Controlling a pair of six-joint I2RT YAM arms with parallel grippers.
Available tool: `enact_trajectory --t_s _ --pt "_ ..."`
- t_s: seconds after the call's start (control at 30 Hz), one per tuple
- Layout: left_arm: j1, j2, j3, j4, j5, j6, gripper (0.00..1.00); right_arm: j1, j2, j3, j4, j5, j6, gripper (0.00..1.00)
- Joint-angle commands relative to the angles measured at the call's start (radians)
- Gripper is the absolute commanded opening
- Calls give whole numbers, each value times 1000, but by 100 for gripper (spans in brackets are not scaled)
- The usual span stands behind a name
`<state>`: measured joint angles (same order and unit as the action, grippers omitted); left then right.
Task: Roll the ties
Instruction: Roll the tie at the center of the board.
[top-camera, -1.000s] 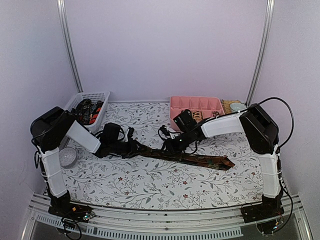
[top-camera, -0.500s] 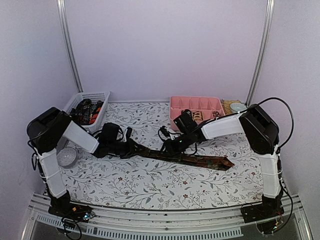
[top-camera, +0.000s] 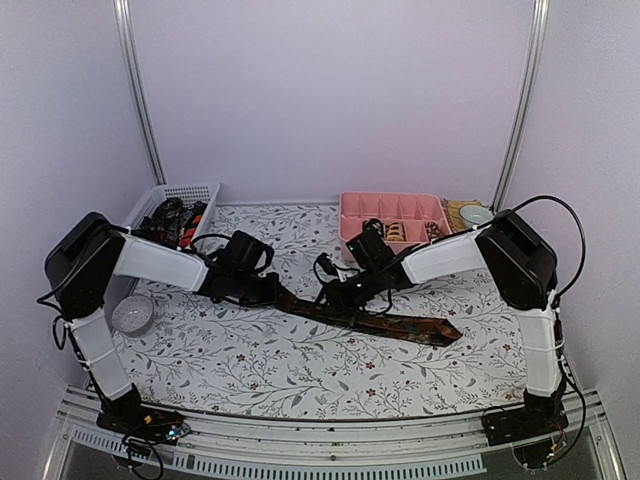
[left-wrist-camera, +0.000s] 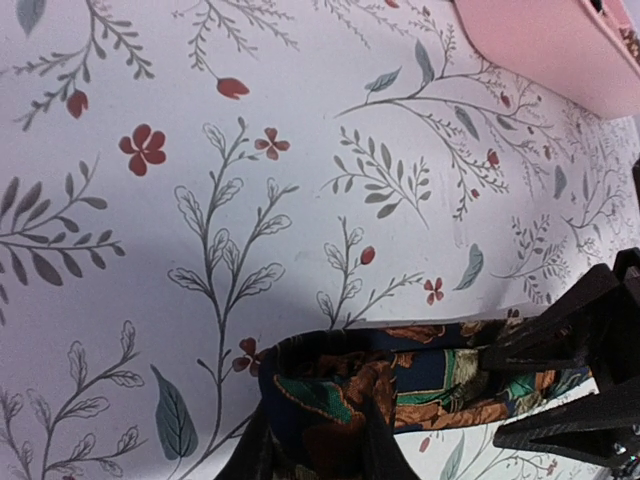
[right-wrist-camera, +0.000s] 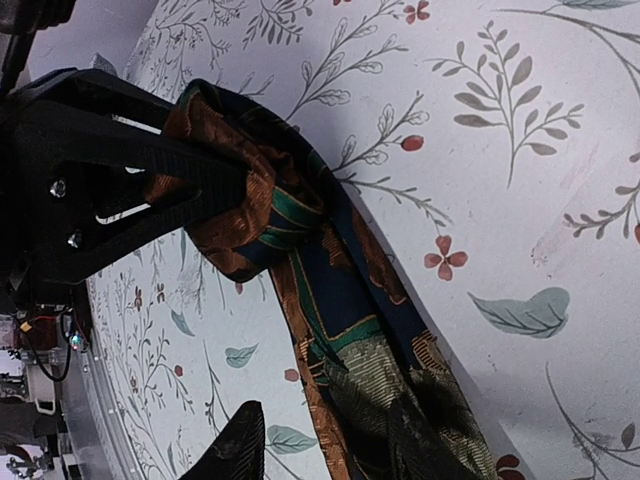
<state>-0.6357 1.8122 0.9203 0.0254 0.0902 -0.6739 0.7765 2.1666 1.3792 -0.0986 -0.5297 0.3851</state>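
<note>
Across the middle of the counter (top-camera: 280, 370) lies the dark patterned tie (top-camera: 385, 318), stretched nearly full length, its narrow end toward nine o'clock and its wide pointed tip toward four o'clock. It looks thin, light and limp, with a smooth face. I expect it to sag, fold and slide rather than keep a shape, so a coil would probably slacken unless it is held taut. The best holds, I judge, are the narrow end, pinched across its width to start the roll, and a spot just along the band to steady it.

The left claw (top-camera: 268, 290) is clamped on that narrow end, which is doubled into a small loop. The right claw (top-camera: 335, 293) sits just beside it toward three o'clock, jaws parted over the band and not pinching it.

Only the top view shows the tie's whole run, the pink compartment tray (top-camera: 350, 215) at one o'clock and the white mesh basket (top-camera: 190, 192) at ten o'clock holding more ties (top-camera: 175, 222). The left wrist view shows the fold caught between its own fingers (left-wrist-camera: 258, 450). The right wrist view shows that grip side-on, the navy, green and orange weave, and one right fingertip (right-wrist-camera: 240, 445) clear of the cloth. The other fingertip I cannot make out.
</note>
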Motion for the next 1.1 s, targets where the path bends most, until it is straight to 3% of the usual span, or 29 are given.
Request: enact_trajectory --t_s 0.0,0.23,0.57,0.8,1.07 --pt "-58 21 69 -254 -323 73 17 -28 -9 -97 -59 -85 65 42" --pt "-183 99 227 -400 -575 174 17 -76 -17 -183 90 -237 159 42" --pt "-312 277 412 -593 -822 252 17 -124 -28 -282 301 -388 312 43" --pt "-359 366 514 -660 -869 261 18 -150 -26 -352 494 -475 462 43" --pt "-379 377 509 -585 -772 290 24 -170 -35 -374 544 -483 519 42"
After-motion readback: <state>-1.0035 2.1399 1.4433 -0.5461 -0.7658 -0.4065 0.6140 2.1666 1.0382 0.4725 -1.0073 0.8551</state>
